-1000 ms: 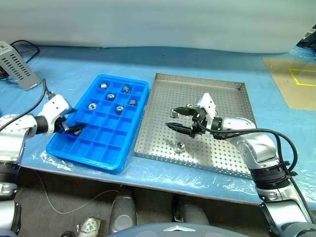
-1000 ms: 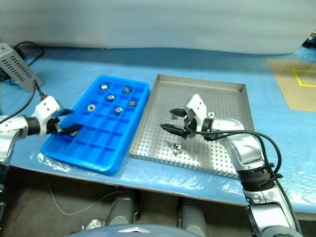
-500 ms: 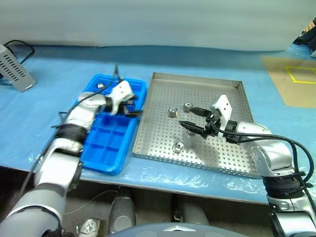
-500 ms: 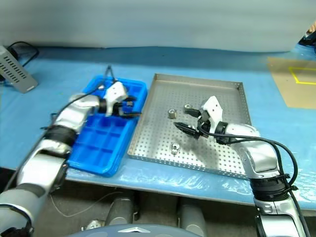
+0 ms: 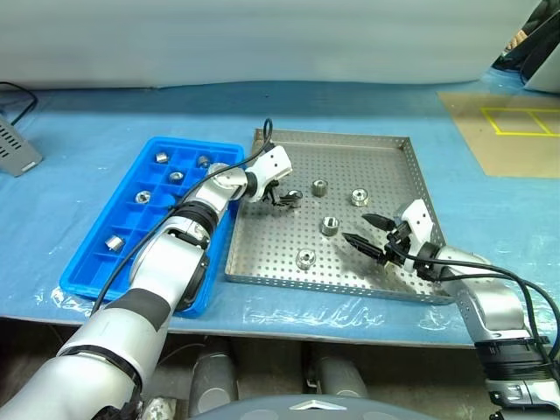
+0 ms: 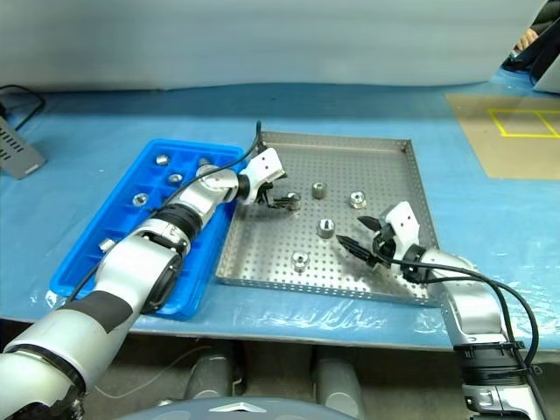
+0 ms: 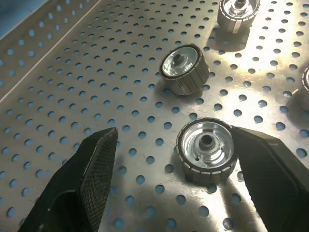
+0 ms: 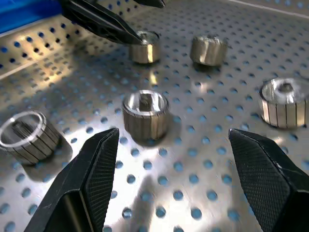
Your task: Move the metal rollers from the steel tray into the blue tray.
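left gripper (image 7: 169,183): over left part of steel tray (image 5: 385,149), jaws wide apart, nothing held; one roller (image 7: 206,149) sits between fingers, touching the right-hand one in wrist view
right gripper (image 5: 370,233): low over near-right part of tray, jaws spread wide, empty
rollers in steel tray: five visible in head views – one at left gripper tips (image 5: 294,198), two further back (image 5: 320,186) (image 5: 359,197), one mid-tray (image 5: 330,225), one near edge (image 5: 304,258)
rollers in blue tray (image 5: 83,267): several already in compartments, mostly far end, e.g. (image 5: 162,157)
step in hand (judged): left-arm grasp of bracketed roller
doing it well: centre roller between pads before closing; squeeze on ribbed side wall, not rim; keep clear of neighbour roller (image 7: 184,68) just beyond
materials: rollers shiny metal, short cylinders, grooved sides, central bore; likely slippery
steel tray: perforated floor, low rim, reflective
blue tray: plastic, square grid cells
finger pads (image 7: 96,169): black, cross-hatched texture
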`<state>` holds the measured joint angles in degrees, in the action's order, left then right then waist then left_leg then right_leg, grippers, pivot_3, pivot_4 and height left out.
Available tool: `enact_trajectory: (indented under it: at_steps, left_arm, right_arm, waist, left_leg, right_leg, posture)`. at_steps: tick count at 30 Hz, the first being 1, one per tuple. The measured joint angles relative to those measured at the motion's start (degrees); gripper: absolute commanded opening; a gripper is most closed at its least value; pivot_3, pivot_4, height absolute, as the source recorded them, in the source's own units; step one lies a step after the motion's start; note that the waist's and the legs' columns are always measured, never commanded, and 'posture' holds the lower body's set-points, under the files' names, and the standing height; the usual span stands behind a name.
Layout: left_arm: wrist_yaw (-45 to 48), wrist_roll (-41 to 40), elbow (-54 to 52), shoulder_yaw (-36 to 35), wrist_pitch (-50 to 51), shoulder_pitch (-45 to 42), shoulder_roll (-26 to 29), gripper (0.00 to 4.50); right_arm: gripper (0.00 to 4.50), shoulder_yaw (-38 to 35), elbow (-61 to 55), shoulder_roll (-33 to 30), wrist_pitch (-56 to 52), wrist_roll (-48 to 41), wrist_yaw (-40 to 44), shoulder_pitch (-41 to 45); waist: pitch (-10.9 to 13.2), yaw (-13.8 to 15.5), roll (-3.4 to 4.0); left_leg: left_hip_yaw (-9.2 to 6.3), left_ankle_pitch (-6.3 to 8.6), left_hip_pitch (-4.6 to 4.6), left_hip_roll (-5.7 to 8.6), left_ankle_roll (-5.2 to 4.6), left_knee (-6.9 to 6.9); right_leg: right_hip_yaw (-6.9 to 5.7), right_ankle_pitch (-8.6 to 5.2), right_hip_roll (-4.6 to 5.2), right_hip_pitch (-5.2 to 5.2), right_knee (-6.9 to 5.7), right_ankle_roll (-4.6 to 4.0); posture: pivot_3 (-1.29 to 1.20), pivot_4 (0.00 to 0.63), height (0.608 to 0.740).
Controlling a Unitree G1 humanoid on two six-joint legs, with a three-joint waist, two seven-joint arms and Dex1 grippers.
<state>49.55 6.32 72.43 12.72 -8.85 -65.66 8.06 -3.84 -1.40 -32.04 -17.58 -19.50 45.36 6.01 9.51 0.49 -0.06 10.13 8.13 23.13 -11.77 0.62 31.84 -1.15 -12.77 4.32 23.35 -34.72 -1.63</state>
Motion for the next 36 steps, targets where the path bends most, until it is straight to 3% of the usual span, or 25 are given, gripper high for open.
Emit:
enact_trajectory:
  at_steps: [20, 24, 31, 36]
  left_arm:
    - [-1.57, 4.49, 2.23, -0.38, 2.15, 0.90, -4.64, 3.98]
    - [-1.27, 4.77, 2.17, -0.35, 2.07, 0.91, -4.72, 2.77]
    - [0.46, 4.71, 1.90, -1.16, 1.81, 1.18, -4.28, 2.77]
    - [13.41, 1.87, 0.23, -2.64, 2.21, 2.89, -2.14, 2.77]
  right_arm:
    - [3.80, 0.41, 12.03, 2.08, 12.49, 6.22, -1.76, 1.85]
    - [3.80, 0.40, 8.47, 2.07, 11.23, 6.19, -2.05, 0.03]
    - [3.80, -0.05, 3.38, 1.25, 8.16, 5.91, -2.47, -2.73]
    - [3.80, 0.06, -5.64, 1.46, 1.08, 5.55, -5.46, -2.92]
  waist:
    - [0.00, -1.47, -0.01]
    - [0.00, -1.52, -0.01]
    - [0.01, -1.54, -0.01]
    - [0.01, -1.61, -0.01]
  left_leg:
    - [0.02, 0.33, 0.17, 0.05, -0.60, 0.46]
    - [0.02, 0.34, 0.16, 0.03, -0.60, 0.43]
    - [0.02, 0.36, 0.17, 0.04, -0.57, 0.34]
    - [0.05, 0.31, 0.24, 0.02, -0.63, 0.09]
  right_leg:
    - [-0.17, -0.01, 0.37, -0.28, 0.21, 0.01]
    - [-0.16, -0.01, 0.38, -0.28, 0.24, 0.01]
    - [-0.15, -0.02, 0.39, -0.26, 0.33, 0.03]
    - [-0.13, -0.02, 0.36, -0.11, 0.47, 0.03]
  posture:
    - [-0.46, 0.150, 0.740]
    - [-0.46, 0.150, 0.740]
    - [-0.46, 0.150, 0.740]
    - [-0.46, 0.150, 0.740]
